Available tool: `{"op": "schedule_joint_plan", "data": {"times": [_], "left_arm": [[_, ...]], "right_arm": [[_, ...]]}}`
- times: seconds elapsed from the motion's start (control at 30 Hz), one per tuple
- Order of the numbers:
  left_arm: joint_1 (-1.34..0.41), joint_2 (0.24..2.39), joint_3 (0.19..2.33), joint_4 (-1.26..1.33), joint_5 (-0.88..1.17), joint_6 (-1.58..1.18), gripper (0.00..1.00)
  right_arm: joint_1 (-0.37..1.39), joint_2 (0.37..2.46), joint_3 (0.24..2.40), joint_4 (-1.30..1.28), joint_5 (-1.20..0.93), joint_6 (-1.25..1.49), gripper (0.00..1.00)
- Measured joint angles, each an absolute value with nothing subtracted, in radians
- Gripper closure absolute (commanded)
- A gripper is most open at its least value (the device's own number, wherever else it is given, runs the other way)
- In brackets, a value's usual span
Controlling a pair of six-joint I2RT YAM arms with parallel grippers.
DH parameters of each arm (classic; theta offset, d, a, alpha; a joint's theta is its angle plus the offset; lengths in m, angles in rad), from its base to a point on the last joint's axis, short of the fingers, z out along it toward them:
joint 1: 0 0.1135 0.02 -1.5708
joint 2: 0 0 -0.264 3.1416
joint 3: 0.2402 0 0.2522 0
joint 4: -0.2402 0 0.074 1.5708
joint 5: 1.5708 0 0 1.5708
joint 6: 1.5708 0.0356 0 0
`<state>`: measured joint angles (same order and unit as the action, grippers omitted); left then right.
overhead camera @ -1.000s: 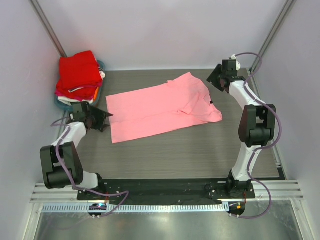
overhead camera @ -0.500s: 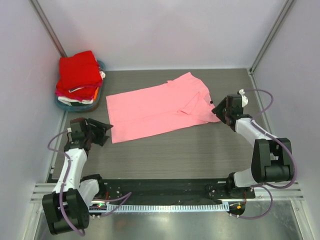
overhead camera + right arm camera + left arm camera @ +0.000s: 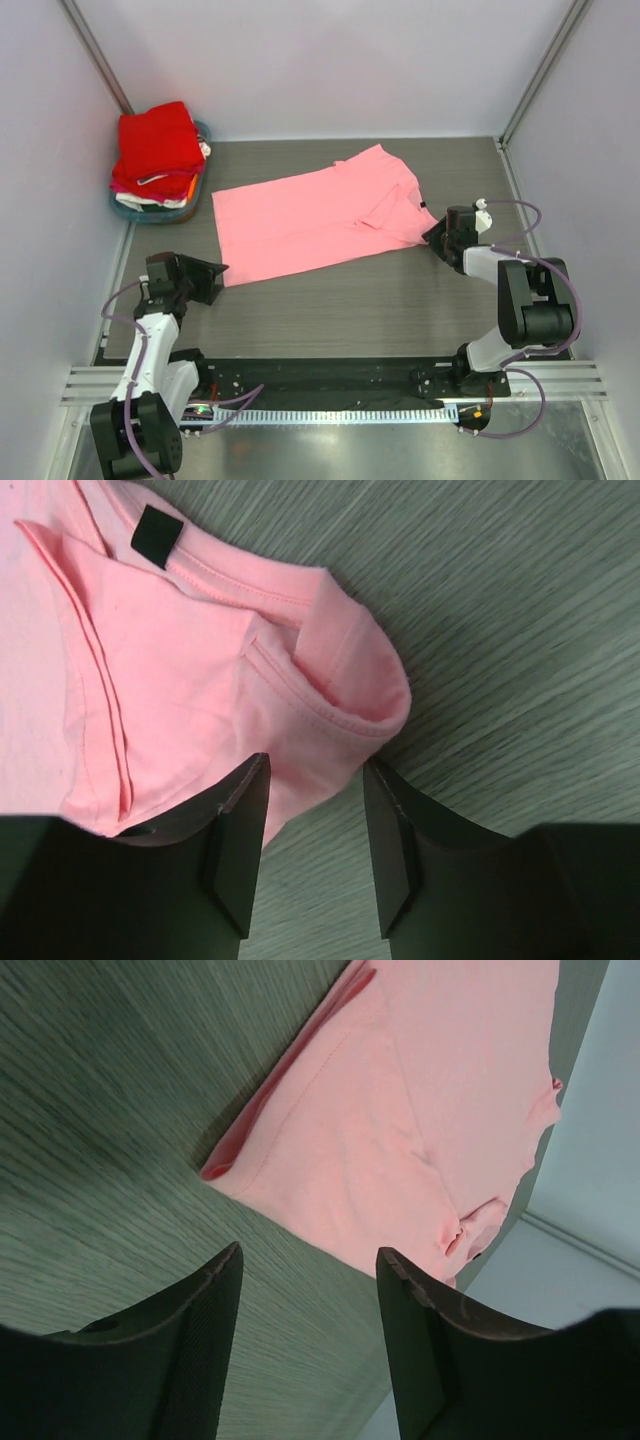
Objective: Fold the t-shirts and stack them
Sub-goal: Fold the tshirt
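Note:
A light pink t-shirt (image 3: 320, 215) lies spread flat on the table, its black neck label (image 3: 157, 532) showing in the right wrist view. My left gripper (image 3: 215, 275) hovers open just short of the shirt's near left corner (image 3: 215, 1172), with only bare table between its fingers (image 3: 200, 1340). My right gripper (image 3: 316, 763) is open at the shirt's right sleeve (image 3: 350, 680), and the edge of the sleeve lies between its fingertips. A folded stack topped by a bright red t-shirt (image 3: 155, 140) rests at the back left.
The stack sits in a shallow teal tray (image 3: 145, 212) by the left wall. Enclosure walls stand close on the left, right and back. The metal rail (image 3: 330, 385) with both arm bases runs along the near edge.
Both arms pulled back toward the near edge. The left gripper moved from beside the tray to the shirt's near left corner. The right gripper came from the far right corner to the sleeve and narrowed.

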<state>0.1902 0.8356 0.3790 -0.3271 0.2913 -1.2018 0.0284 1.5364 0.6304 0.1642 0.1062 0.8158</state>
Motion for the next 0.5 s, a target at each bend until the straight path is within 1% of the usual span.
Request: {"op": "schedule_joint_plan", "data": {"times": [0.07,0.1,0.17,0.2,0.27,0.3,0.5], "left_arm": [[0.190,0.836,0.367,-0.324,0.280,-1.206,0.46],[0.189,0.836,0.360,-0.324,0.275,-1.207,0.46],[0.185,0.839,0.346,-0.325,0.262,-1.216,0.47],[0.183,0.841,0.342,-0.325,0.256,-1.220,0.48],[0.174,0.848,0.336,-0.325,0.237,-1.225,0.47],[0.169,0.850,0.336,-0.325,0.229,-1.227,0.47],[0.103,0.863,0.329,-0.312,0.159,-1.255,0.49]], "right_arm": [[0.027,1.543,0.631,0.171,0.131,0.820,0.58],[0.025,1.547,0.631,0.175,0.142,0.822,0.64],[0.022,1.557,0.633,0.179,0.168,0.825,0.72],[0.022,1.561,0.636,0.179,0.181,0.826,0.80],[0.018,1.574,0.643,0.179,0.203,0.826,0.89],[0.017,1.578,0.646,0.179,0.214,0.826,0.98],[0.017,1.555,0.619,0.195,0.271,0.831,0.99]]}}
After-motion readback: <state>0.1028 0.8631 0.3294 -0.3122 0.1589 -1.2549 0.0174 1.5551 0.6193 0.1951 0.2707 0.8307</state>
